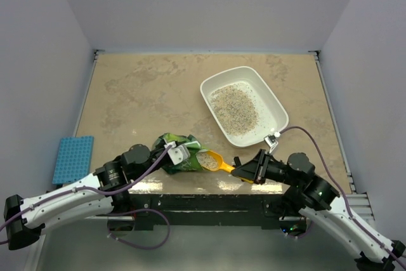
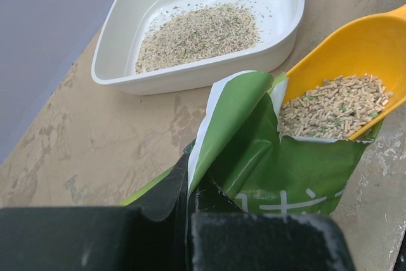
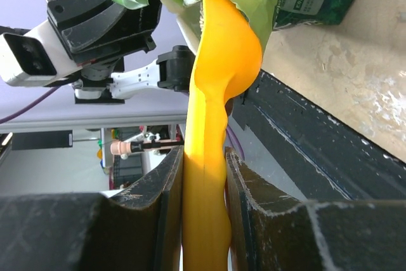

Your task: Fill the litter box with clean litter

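The white litter box point(image 1: 252, 80) point(image 2: 190, 79) stands at the back right with a thin layer of clean litter point(image 1: 233, 109) point(image 2: 198, 33) in it. A crinkled green bag point(image 1: 179, 155) point(image 2: 279, 169) lies near the front edge. My left gripper point(image 1: 176, 155) point(image 2: 188, 215) is shut on the bag's edge and holds its mouth up. My right gripper point(image 1: 241, 172) point(image 3: 204, 163) is shut on the handle of a yellow scoop point(image 1: 217, 162) point(image 2: 355, 46) point(image 3: 219, 61). The scoop's bowl sits in the bag's mouth, loaded with litter pellets point(image 2: 336, 107).
A blue rack point(image 1: 73, 158) lies at the table's left edge. The black front ledge point(image 1: 190, 188) point(image 3: 304, 131) runs just below the bag and scoop. White walls close in the table on three sides.
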You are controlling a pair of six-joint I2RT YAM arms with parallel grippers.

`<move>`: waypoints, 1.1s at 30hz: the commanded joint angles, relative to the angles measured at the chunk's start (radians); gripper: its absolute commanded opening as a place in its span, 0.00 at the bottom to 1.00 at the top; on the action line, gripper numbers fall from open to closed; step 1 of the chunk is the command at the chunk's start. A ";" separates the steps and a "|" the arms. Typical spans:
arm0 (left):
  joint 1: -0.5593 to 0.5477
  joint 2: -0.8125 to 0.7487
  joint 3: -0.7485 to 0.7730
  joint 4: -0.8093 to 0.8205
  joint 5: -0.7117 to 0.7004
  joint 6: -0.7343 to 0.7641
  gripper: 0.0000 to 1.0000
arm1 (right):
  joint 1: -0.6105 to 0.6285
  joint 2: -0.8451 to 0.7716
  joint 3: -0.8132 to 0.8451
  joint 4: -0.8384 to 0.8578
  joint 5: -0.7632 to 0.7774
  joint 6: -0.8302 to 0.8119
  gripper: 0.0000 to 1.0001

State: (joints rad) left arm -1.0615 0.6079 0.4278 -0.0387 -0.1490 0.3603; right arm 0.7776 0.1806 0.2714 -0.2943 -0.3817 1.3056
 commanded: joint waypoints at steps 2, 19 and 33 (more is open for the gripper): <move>-0.012 -0.023 -0.017 0.020 -0.014 0.000 0.00 | -0.005 -0.116 0.051 -0.213 0.069 0.010 0.00; -0.012 -0.120 -0.040 0.049 -0.072 -0.029 0.00 | -0.005 -0.198 0.068 -0.267 0.106 0.043 0.00; -0.011 -0.192 -0.031 0.117 -0.337 -0.018 0.00 | -0.003 -0.188 0.219 -0.309 0.109 0.096 0.00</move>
State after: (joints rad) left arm -1.0702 0.4477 0.3943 0.0212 -0.3496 0.3508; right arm 0.7776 0.0055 0.4183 -0.5854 -0.3187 1.3682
